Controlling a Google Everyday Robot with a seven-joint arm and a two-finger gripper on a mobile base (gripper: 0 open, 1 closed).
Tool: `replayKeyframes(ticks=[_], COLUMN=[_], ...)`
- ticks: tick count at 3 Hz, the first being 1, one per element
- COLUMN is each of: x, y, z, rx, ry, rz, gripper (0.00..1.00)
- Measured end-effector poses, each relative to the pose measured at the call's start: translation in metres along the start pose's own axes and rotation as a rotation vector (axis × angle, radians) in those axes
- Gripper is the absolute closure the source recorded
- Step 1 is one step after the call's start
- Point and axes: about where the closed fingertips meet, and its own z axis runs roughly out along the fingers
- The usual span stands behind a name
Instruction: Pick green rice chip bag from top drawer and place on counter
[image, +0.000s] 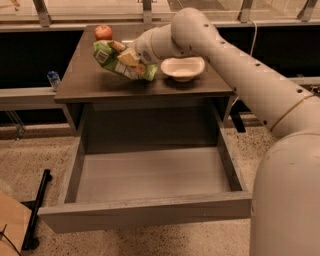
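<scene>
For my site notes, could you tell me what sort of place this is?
Probably an indoor robot test area: a lone grey cabinet on speckled floor, an apple and bowl staged on its counter. The tool holds the green rice chip bag above it.

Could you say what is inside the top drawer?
The top drawer shows only bare bottom; the strip behind its front is hidden. The hand holds the green rice chip bag over the counter.
</scene>
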Motion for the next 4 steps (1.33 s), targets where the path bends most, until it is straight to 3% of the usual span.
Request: replayKeyframes(ticks=[1, 4], x=[0.0013, 0.0021], y=[0.0015, 0.0073], z=[0.0020, 0.0098], rx=[-0.004, -0.018], ry=[0.002, 0.003], rz=[0.001, 0.001], gripper=[0.72, 0.02])
